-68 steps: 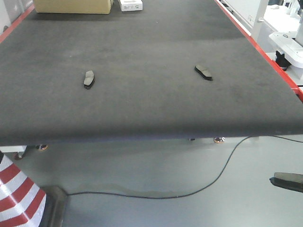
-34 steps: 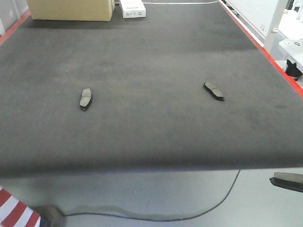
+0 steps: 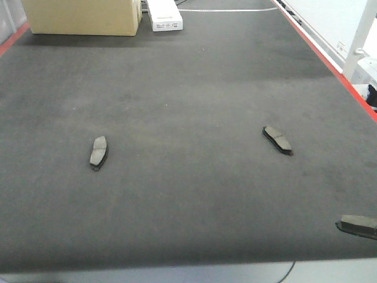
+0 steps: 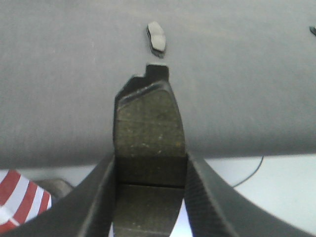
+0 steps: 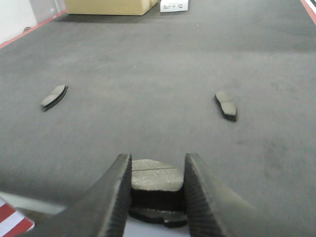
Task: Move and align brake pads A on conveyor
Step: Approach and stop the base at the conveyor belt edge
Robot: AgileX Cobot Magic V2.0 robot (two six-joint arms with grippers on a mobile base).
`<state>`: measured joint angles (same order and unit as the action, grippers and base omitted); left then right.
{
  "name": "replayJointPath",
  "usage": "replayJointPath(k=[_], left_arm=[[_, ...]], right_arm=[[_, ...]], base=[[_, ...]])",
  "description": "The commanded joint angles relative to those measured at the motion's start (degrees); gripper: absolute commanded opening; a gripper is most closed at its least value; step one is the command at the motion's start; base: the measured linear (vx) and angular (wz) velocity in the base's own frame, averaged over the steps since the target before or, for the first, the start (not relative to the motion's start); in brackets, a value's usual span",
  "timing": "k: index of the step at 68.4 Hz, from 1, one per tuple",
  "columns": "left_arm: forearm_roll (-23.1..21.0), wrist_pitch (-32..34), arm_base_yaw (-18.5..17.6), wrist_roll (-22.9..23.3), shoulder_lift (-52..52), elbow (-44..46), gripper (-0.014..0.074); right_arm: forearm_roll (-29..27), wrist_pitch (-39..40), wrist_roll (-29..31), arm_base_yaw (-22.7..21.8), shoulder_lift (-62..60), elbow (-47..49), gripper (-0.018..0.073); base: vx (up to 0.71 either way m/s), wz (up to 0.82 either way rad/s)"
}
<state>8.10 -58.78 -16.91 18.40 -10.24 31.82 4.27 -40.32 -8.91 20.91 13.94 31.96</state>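
Both hands came in loaded: the left hand was clamped on a brake pad, the right hand on another pad. Two more pads lay well apart on the conveyor, probably awaiting lining up.

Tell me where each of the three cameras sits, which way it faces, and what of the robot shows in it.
Front view: high at the near end, looking down the conveyor; two brake pads lie on it; the end of a held pad shows at the right edge.
Left wrist: behind the left gripper, shut on a held pad, facing the left pad.
Right wrist: behind the right gripper, shut on another pad, facing up the belt.
Front and right wrist views share both lying pads and the cardboard box.
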Motion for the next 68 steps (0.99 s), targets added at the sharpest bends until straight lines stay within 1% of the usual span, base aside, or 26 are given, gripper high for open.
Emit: replayJointPath(k=[1, 38, 68], left_arm=[[0.4, 5.1, -0.2, 0.1, -0.8, 1.6, -0.0006], [0.4, 5.1, -0.2, 0.1, -0.8, 1.6, -0.0006], [0.4, 5.1, -0.2, 0.1, -0.8, 1.6, -0.0006]], right_arm=[[0.5, 5.8, 0.3, -0.3, 0.7, 1.5, -0.0004], [0.5, 5.8, 0.3, -0.3, 0.7, 1.5, -0.0004], [0.5, 5.8, 0.3, -0.3, 0.7, 1.5, -0.0004]], base=[[0.23, 0.02], [0.21, 0.02], [0.10, 0.02]])
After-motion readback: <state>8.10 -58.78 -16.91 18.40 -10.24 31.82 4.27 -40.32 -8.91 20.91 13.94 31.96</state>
